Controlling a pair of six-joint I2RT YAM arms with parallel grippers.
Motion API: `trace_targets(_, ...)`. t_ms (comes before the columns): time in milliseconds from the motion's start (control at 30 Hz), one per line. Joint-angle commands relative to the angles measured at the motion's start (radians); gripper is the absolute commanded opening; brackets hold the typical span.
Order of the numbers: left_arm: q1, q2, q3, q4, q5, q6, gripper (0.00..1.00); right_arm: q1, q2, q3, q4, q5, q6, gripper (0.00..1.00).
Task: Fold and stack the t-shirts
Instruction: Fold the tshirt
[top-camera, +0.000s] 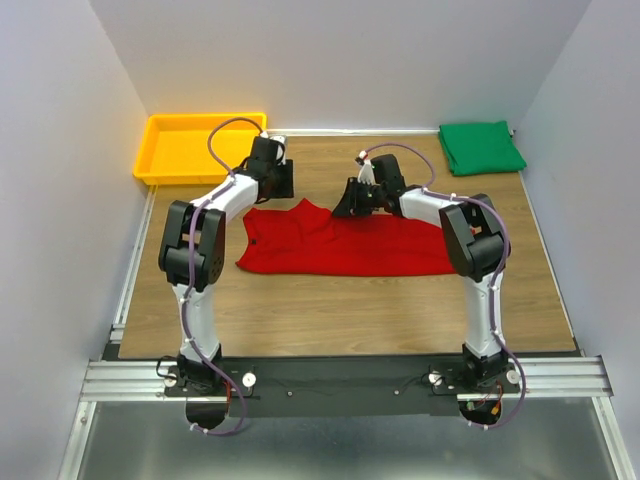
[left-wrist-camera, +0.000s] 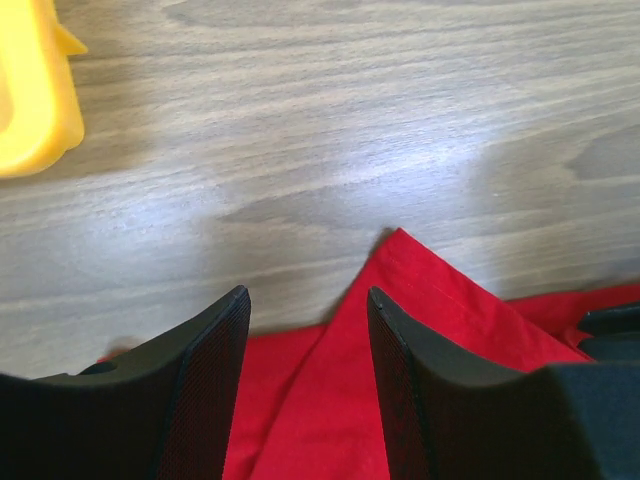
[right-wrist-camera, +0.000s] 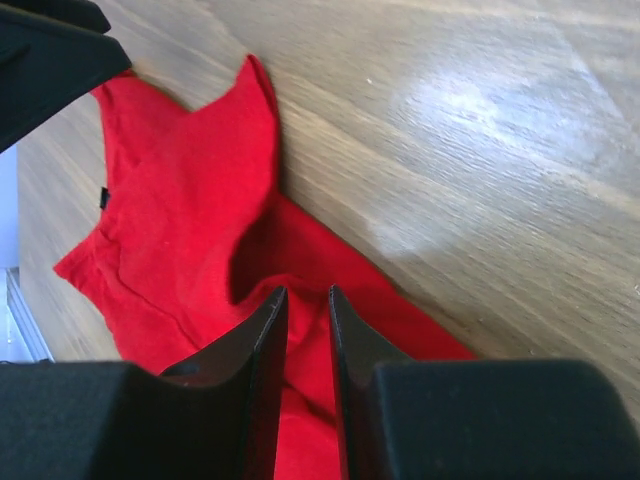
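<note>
The red t-shirt (top-camera: 340, 250) lies spread across the middle of the table, and a peak of its cloth (left-wrist-camera: 440, 300) points toward the back. My left gripper (top-camera: 283, 180) hovers over that peak. In the left wrist view it (left-wrist-camera: 306, 292) stands open, with red cloth beneath the gap. My right gripper (top-camera: 345, 205) is low on the shirt's back edge. In the right wrist view it (right-wrist-camera: 306, 290) has its fingers nearly together, with red cloth (right-wrist-camera: 180, 190) beneath and between the tips, not yet pinched. The green t-shirt (top-camera: 482, 147) lies folded at the back right corner.
A yellow tray (top-camera: 150, 150) sits at the back left, and its corner (left-wrist-camera: 35, 110) shows in the left wrist view. The two grippers are close together near the table's middle back. White walls close in the table on three sides.
</note>
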Motion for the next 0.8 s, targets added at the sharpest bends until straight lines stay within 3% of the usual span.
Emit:
trace_targets(0, -0.015, 0.053, 0.055, -0.04, 0.006, 0.036, 0.59, 0.001, 0.023, -0.004, 0.031, -0.039, 0.015, 0.3)
trace_targets(400, -0.035, 0.141, 0.103, -0.045, 0.017, 0.057, 0.59, 0.001, 0.081, 0.02, 0.045, -0.082, 0.018, 0.35)
trace_targets(667, -0.046, 0.182, 0.144, -0.042, 0.041, 0.057, 0.59, 0.001, 0.078, 0.011, 0.054, -0.084, 0.012, 0.05)
trace_targets(767, -0.048, 0.194, 0.156, -0.042, 0.05, 0.057, 0.59, 0.0, 0.075, 0.01, 0.054, -0.086, 0.006, 0.03)
